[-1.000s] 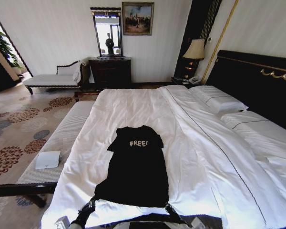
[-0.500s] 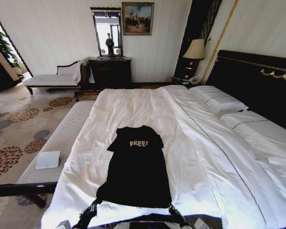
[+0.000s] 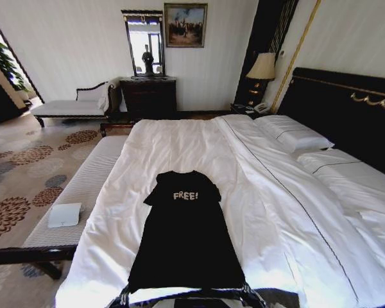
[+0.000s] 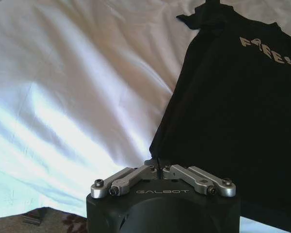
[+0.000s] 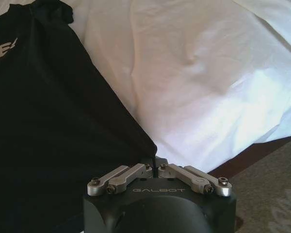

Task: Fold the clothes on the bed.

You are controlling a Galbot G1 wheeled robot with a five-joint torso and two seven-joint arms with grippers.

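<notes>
currently: black top (image 3: 186, 237) flat on bed (image 3: 289, 212), "free!" chest toward dresser wall, hem at near side edge. left hand (image 4: 157, 167) pinching top's left hem corner; right hand (image 5: 155, 167) pinching right hem corner, fingers pressed together on cloth. risks: thin grip, corner may slip w/ uneven pull; fabric skews; duvet drags along w/ top, creasing fold.

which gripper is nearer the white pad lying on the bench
Left. The left gripper is shut on the black top's hem corner on the bench side, where the white pad lies; the right gripper pinches the opposite corner.
</notes>
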